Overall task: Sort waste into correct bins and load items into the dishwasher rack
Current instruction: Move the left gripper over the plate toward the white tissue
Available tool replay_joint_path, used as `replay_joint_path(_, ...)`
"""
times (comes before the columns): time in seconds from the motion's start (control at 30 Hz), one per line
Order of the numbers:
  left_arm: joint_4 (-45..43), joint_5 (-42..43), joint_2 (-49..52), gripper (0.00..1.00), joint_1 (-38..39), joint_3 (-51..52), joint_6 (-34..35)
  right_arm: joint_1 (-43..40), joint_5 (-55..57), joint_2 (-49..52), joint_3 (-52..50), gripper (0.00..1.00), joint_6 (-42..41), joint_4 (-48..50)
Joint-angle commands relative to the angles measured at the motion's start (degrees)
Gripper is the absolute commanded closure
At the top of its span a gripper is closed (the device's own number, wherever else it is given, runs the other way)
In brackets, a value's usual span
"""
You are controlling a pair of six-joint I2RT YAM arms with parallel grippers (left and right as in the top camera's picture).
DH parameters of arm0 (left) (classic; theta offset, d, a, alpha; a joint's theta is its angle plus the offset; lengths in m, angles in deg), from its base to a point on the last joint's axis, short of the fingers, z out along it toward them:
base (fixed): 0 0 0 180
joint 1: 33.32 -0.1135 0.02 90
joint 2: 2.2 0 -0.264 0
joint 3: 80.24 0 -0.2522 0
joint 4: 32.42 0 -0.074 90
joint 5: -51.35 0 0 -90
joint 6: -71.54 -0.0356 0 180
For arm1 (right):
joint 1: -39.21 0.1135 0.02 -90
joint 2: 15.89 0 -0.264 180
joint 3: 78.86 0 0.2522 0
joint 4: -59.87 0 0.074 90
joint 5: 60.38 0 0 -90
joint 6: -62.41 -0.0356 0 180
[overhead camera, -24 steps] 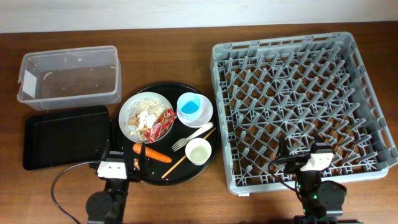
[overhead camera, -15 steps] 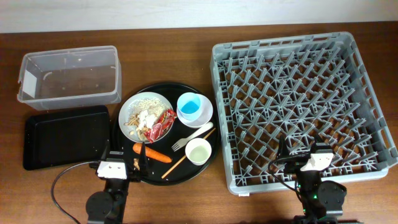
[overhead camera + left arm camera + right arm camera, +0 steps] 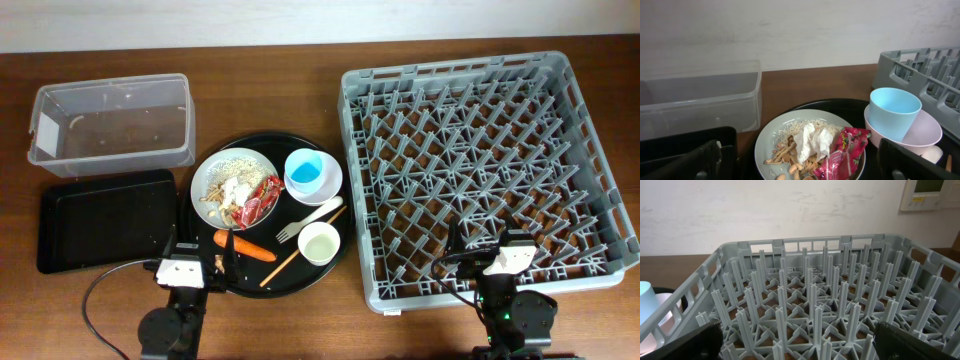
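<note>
A white plate (image 3: 204, 178) on the round black tray holds rice scraps (image 3: 238, 161), brown bits (image 3: 790, 155), a crumpled white tissue (image 3: 812, 140) and the red wrapper (image 3: 266, 196). The carrot (image 3: 246, 247) lies in front of it. The light blue cup (image 3: 305, 172) stands in the white bowl (image 3: 334, 182). A small white cup (image 3: 320, 242), fork (image 3: 308, 218) and chopsticks (image 3: 300, 251) lie nearby. The grey rack (image 3: 450, 70) is on the right. My left gripper (image 3: 198, 257) is open before the plate. My right gripper (image 3: 497, 250) is open over the rack's front edge.
The clear tub (image 3: 110, 120) stands at the back left, with the shallow black rectangular tray (image 3: 105, 220) in front of it. The round black tray (image 3: 270, 282) sits between these and the rack. A black cable (image 3: 100, 290) loops by the left arm.
</note>
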Motion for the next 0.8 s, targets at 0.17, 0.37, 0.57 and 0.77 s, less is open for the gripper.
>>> replay_joint_path(0.17,0.1,1.0,-0.3,0.01,0.3,0.3,-1.0,0.3,0.5,-0.5,-0.3,0.01,0.4,-0.3)
replay_joint_path(0.37,0.1,1.0,-0.3,0.01,0.3,0.3,-1.0,0.3,0.5,-0.5,-0.3,0.01,0.4,-0.3)
replay_joint_path(0.57,0.1,1.0,-0.3,0.01,0.3,0.3,-1.0,0.3,0.4,-0.5,-0.3,0.01,0.3,-0.3)
replay_joint_path(0.77,0.0,1.1,-0.2,0.01,0.3,0.3,-1.0,0.3,-2.3,-0.5,-0.2,0.01,-3.4,1.0)
